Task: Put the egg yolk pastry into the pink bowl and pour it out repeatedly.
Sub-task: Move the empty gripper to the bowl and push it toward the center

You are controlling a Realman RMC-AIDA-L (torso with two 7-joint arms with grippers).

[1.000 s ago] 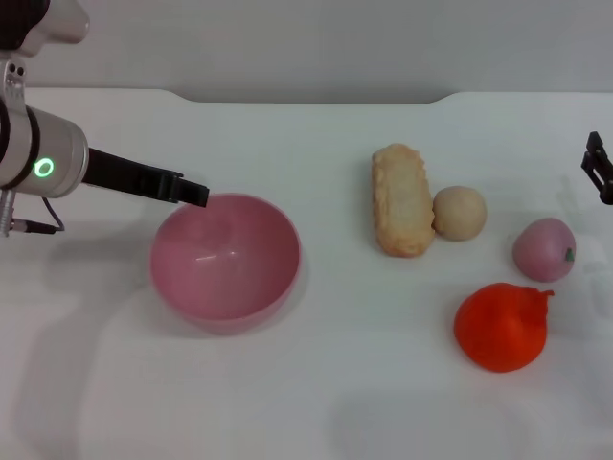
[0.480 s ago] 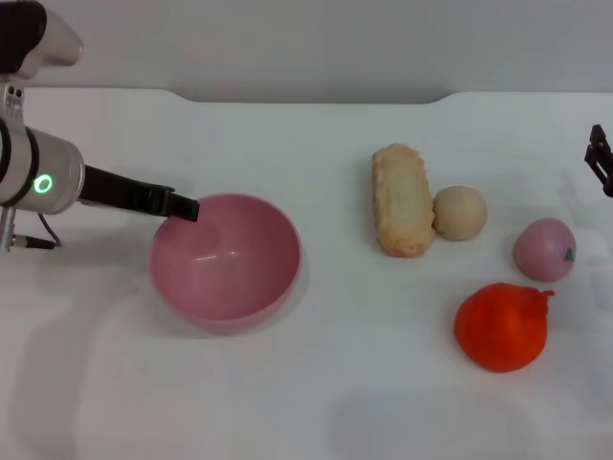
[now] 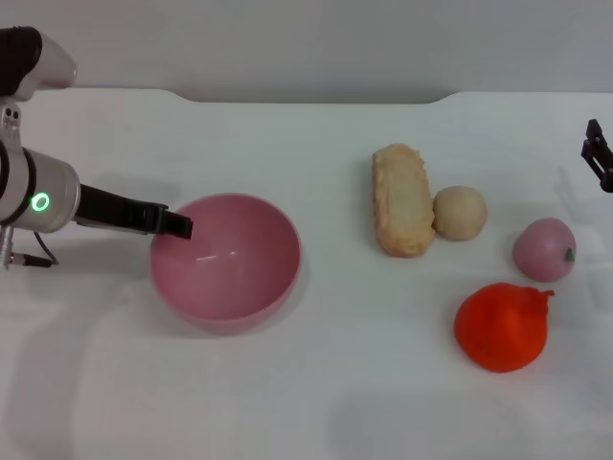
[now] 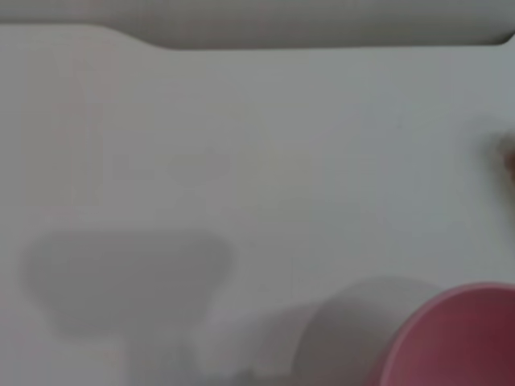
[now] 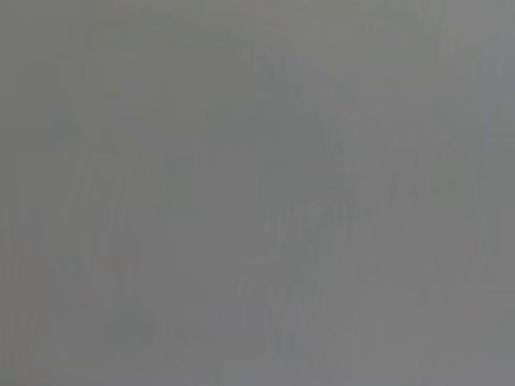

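Note:
The pink bowl (image 3: 226,257) stands upright and empty on the white table, left of centre. Its rim also shows in the left wrist view (image 4: 463,338). The egg yolk pastry (image 3: 460,212), a small tan ball, lies on the table to the right, touching the long golden pastry (image 3: 401,198). My left gripper (image 3: 176,225) reaches in from the left, and its tip is at the bowl's left rim. My right gripper (image 3: 598,163) is at the far right edge, apart from all objects. The right wrist view shows only plain grey.
A pink peach-like ball (image 3: 544,249) lies right of the egg yolk pastry. An orange-red fruit toy (image 3: 501,326) lies in front of it. The table's far edge (image 3: 306,96) runs along the back.
My left gripper has drawn back to the left and lowered, from over the bowl's far left rim to its left rim. The bowl and the food toys have not moved.

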